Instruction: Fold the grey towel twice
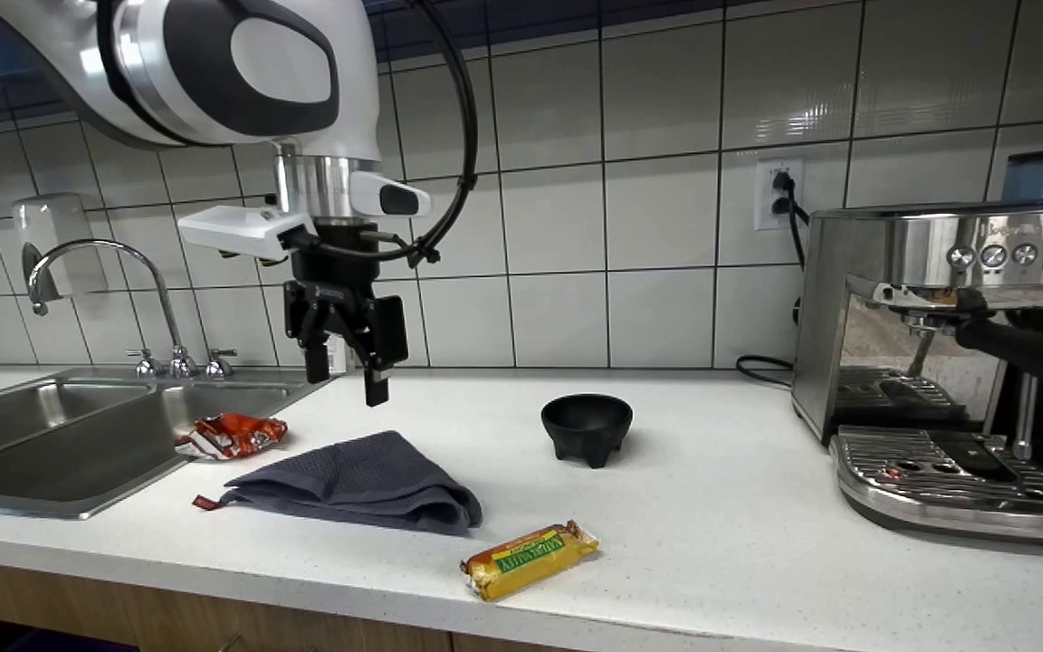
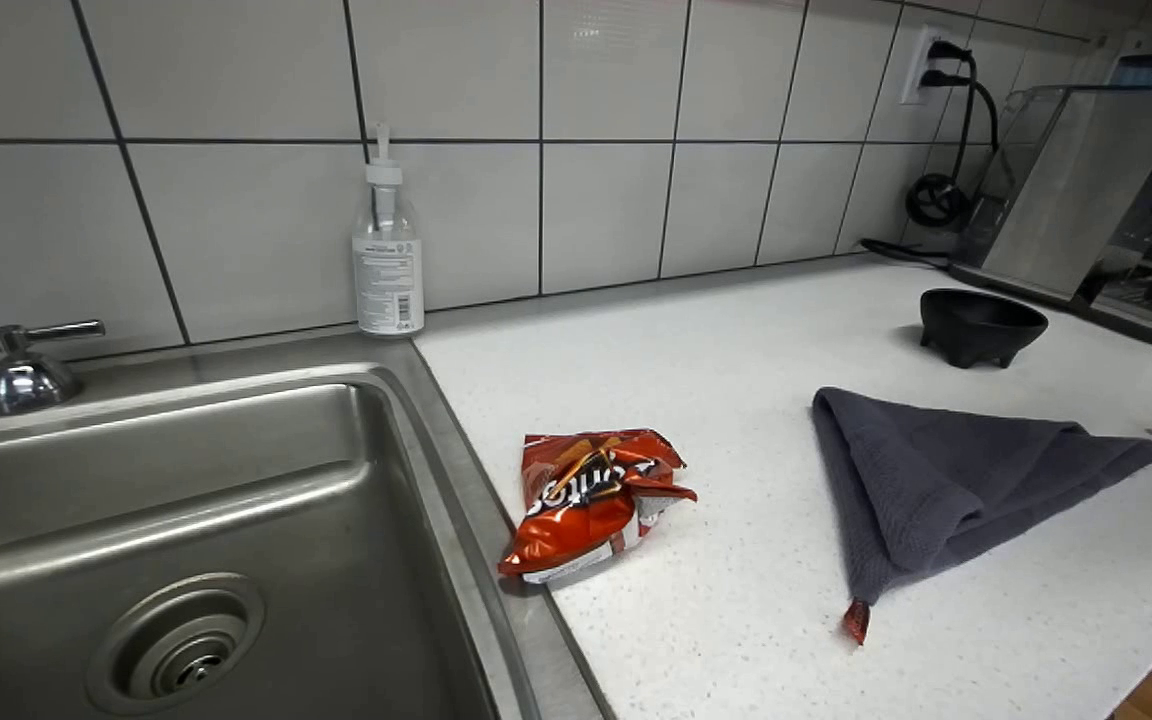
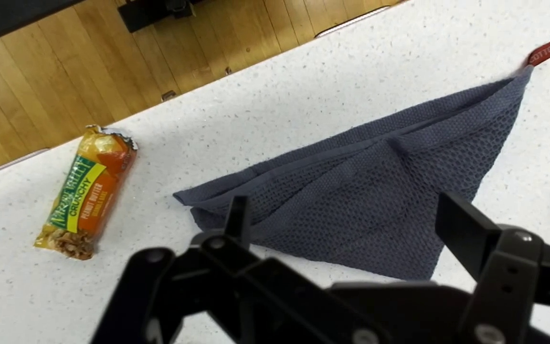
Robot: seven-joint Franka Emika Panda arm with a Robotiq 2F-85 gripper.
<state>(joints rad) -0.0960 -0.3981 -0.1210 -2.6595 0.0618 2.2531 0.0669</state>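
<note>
Grey towel [image 1: 354, 484]: lies on the white counter [image 1: 730, 534], at six o'clock from the gripper [image 1: 347, 380] in an exterior view; folded over on itself into a rough triangle, with layered hems along the side facing eleven o'clock in the wrist view.
Red tag [image 3: 546, 51]: sticks out from a towel corner at two o'clock in the wrist view; reads "COTTON".
Gripper: hovers above the towel, clear of the cloth, with fingers [image 3: 466, 231] spread wide apart.
Robot arm [image 1: 277, 68]: set at twelve o'clock from the gripper, bent toward ten.
Granola bar [image 3: 86, 191]: lies near the towel, apart from it, at nine o'clock in the wrist view; wrapped in yellow and orange, printed "NATURE VALLEY".
Black bowl [image 2: 981, 325]: stands upright on short legs at twelve o'clock from the towel in an exterior view.
Red bag [image 2: 596, 500]: lies crumpled at nine o'clock from the towel in an exterior view, with one end over the rim of the sink [image 2: 436, 470].
Sink: spreads at nine o'clock from the towel in both exterior views.
Pump bottle [image 2: 388, 285]: stands upright at ten o'clock from the towel in an exterior view, just before the tiled wall [image 2: 236, 230].
Coffee machine [image 1: 947, 362]: stands toward three o'clock from the towel in an exterior view.
</note>
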